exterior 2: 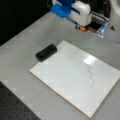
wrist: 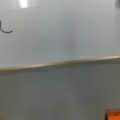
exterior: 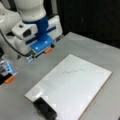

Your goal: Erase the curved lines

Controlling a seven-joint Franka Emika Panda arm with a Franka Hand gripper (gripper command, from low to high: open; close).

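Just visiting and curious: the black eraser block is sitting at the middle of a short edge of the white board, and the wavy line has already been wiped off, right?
Not quite. The black eraser block does sit at the middle of a short edge of the white board, but the wavy line is not wiped off; both front views show it. The gripper hangs over the table beside the board, off the eraser.

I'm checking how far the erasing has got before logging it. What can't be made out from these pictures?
- Gripper: jaws masked by the blue mount in both front views; the wrist view shows only an orange tip at its bottom edge.
- Curve lines: thin and faint, so partial erasure is unclear; cut by the wrist view's left edge.
- Black eraser: cut by a front view's bottom edge.
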